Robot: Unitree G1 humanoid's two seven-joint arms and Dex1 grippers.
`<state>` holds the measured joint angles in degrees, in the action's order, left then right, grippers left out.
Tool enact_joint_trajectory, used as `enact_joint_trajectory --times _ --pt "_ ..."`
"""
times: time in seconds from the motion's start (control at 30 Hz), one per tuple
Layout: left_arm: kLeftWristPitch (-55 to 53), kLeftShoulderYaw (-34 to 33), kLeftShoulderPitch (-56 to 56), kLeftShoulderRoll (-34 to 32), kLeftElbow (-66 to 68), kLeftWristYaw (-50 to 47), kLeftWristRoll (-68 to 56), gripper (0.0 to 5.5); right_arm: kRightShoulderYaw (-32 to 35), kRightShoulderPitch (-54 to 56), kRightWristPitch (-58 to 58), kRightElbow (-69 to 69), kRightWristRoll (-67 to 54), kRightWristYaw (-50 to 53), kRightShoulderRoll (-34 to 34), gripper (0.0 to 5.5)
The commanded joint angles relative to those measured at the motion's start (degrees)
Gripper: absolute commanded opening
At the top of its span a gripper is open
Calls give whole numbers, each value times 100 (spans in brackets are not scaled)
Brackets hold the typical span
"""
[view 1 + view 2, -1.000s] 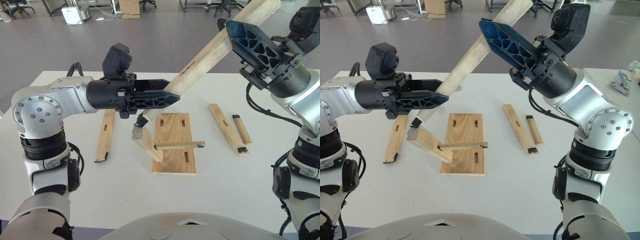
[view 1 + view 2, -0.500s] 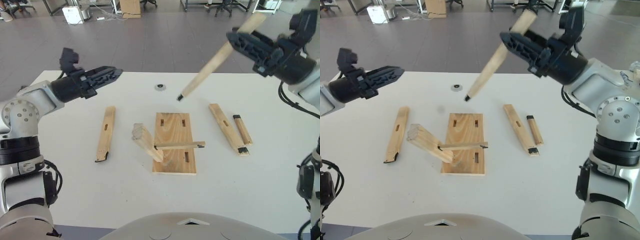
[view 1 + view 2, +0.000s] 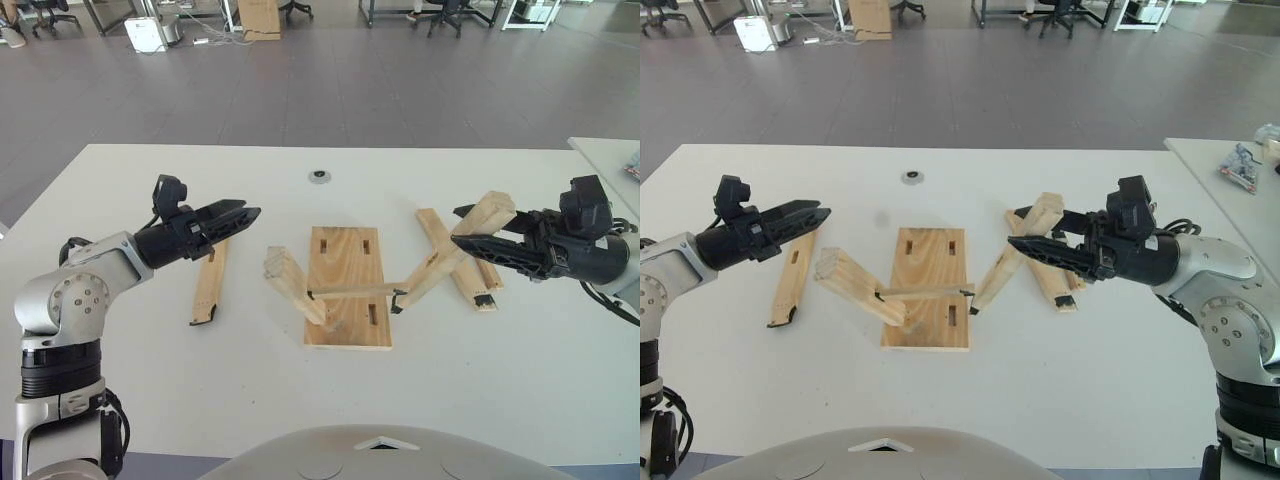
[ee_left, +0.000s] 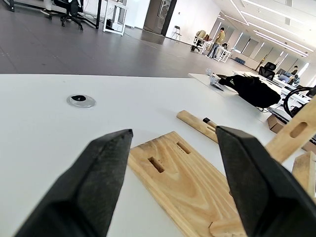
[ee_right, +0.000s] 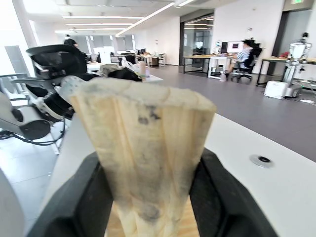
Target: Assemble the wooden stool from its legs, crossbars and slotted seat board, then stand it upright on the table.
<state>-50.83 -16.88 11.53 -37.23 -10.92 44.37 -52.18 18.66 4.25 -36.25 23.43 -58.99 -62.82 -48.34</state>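
The slotted seat board (image 3: 348, 262) lies flat mid-table. A leg (image 3: 292, 285) leans tilted on its left side, and a thin crossbar (image 3: 355, 291) runs from that leg across the board. My right gripper (image 3: 458, 228) is shut on another leg (image 3: 440, 258), which slants down so its lower end rests by the crossbar's right tip. The leg's top end (image 5: 143, 163) sits between the right fingers. My left gripper (image 3: 250, 212) hovers open over the top of a loose leg (image 3: 208, 280) lying left of the board, nothing between its fingers (image 4: 98, 173).
A long wooden piece (image 3: 470, 285) and a short crossbar (image 3: 485, 262) lie right of the board, partly under the held leg. A round cable grommet (image 3: 319, 176) sits at the back centre. A second table (image 3: 610, 150) stands at the far right.
My right arm swung the held leg down from high above the table to the board's right edge. My left gripper dropped low and shifted toward the loose leg on the left.
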Motion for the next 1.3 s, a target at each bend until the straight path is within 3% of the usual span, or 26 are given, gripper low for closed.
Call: enact_joint_trajectory --times 0.03,0.33,0.63,0.83,1.3 --pt "-113 46 -230 -65 -218 5 -22 310 67 -58 -190 86 -337 -247 -16 207" --pt "-78 224 -76 -130 -266 111 38 310 -357 -75 312 -120 239 -687 271 207" --pt "-8 515 249 -303 115 534 252 310 -246 -583 955 -165 569 -686 686 207" --pt "9 586 235 -244 90 546 299 310 -400 -356 1108 -290 588 -542 1051 207" --pt "-96 541 248 -201 46 547 149 310 -826 -133 1221 -942 1143 -1267 648 207"
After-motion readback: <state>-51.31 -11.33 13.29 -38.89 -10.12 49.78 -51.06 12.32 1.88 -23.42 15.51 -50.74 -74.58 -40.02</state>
